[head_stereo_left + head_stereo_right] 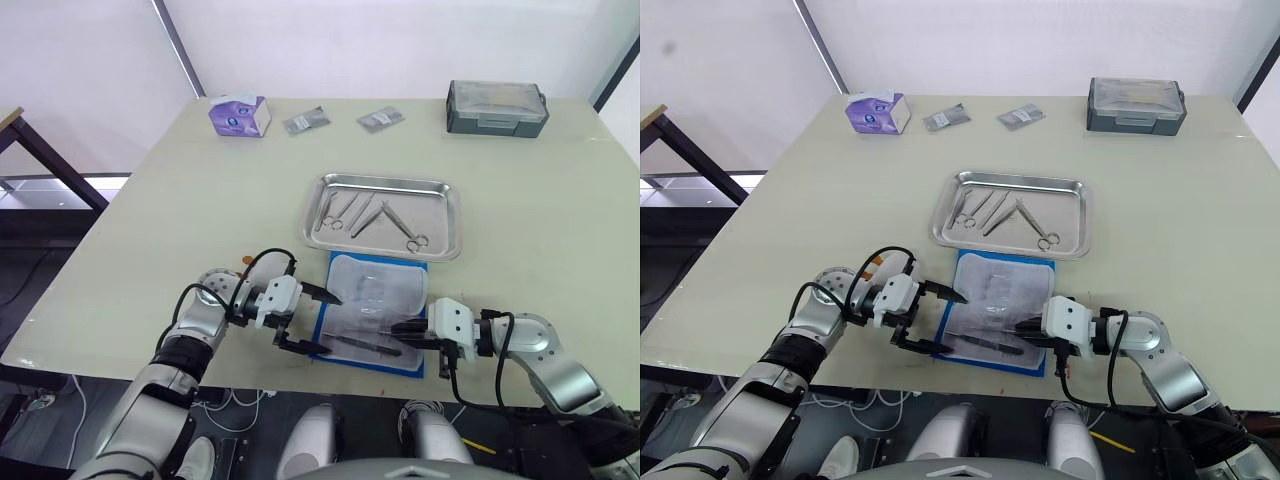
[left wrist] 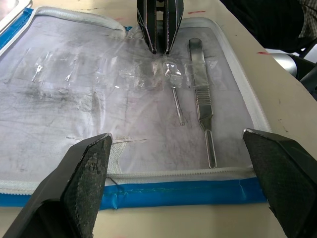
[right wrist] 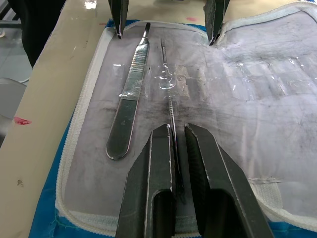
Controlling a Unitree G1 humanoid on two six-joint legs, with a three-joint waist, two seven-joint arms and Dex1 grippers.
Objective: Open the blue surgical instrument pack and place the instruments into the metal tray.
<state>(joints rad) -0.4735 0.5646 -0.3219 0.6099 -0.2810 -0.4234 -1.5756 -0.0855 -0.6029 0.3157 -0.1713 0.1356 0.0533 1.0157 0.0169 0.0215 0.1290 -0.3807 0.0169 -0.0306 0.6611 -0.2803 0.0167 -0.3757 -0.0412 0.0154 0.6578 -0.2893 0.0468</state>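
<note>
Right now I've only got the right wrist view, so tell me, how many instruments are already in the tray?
Observer: About four instruments lie in the tray, some of them ring-handled.
Operator: Where is the tray from the pack?
Observer: Just past the far edge of the pack, on the side away from the robot.
Operator: Any room left in it?
Observer: Yes, its right end is bare; the tools sit left and centre.
</note>
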